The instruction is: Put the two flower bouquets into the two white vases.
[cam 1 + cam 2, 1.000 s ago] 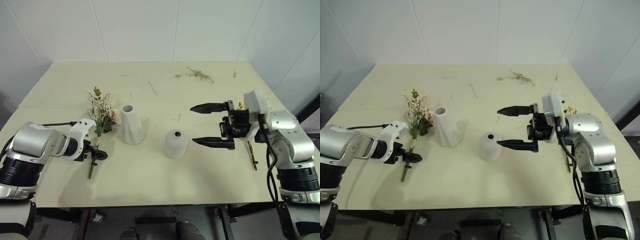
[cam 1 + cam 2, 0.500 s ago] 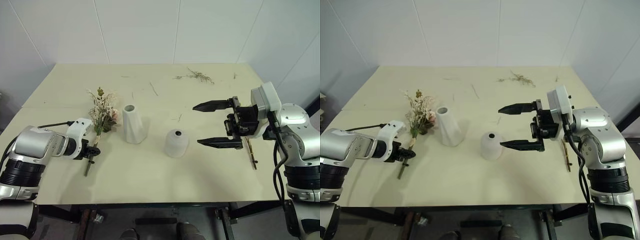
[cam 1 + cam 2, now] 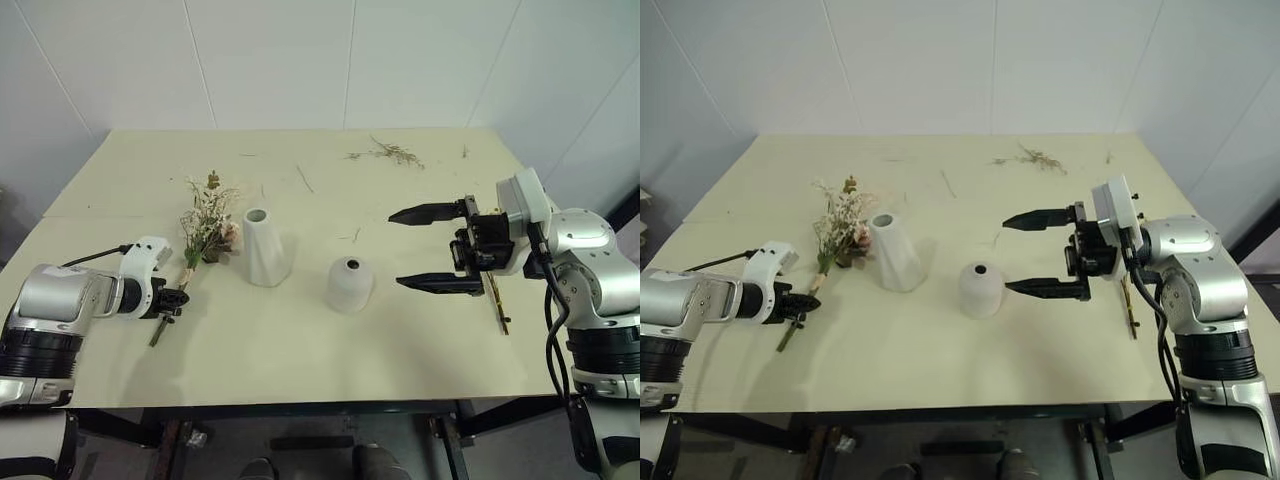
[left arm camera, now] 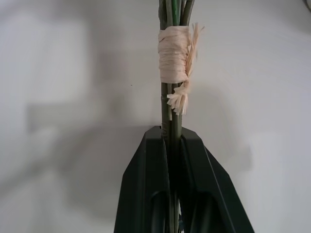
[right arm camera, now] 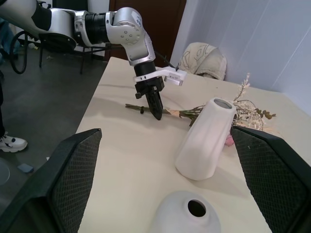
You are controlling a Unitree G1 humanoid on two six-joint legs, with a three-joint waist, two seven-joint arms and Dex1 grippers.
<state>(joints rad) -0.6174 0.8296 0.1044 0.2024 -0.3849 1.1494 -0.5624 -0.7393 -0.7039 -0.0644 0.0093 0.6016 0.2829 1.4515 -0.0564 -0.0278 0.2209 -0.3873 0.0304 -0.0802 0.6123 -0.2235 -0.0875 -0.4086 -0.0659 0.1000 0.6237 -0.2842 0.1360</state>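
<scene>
Neither bunch is in a vase yet, so the whole placing is still to be done. The large bouquet of pink roses, white daisies and beige dried grasses (image 3: 208, 222) lies on the pale yellow-green table (image 3: 300, 340), its flower heads just beside the tall, tapered white matte vase (image 3: 264, 248) and its green stems pointing toward the robot's left side. The short, rounded white vase with a small top hole (image 3: 349, 284) stands empty near the middle of the table, a little apart from the tall one. The slim sprig of small yellow-orange flowers (image 3: 494, 303) lies flat on the table, under and behind the right gripper (image 3: 430, 248). The left gripper (image 3: 176, 297) has its two black fingers pressed together on the stems of the large bouquet, a little below the pale raffia binding (image 4: 176, 53), and the stems lie low on the table, so I judge that the grasp is made but the lifting is not. The right gripper hangs above the table next to the short vase, with its fingers spread wide apart, and it holds and touches nothing.
</scene>
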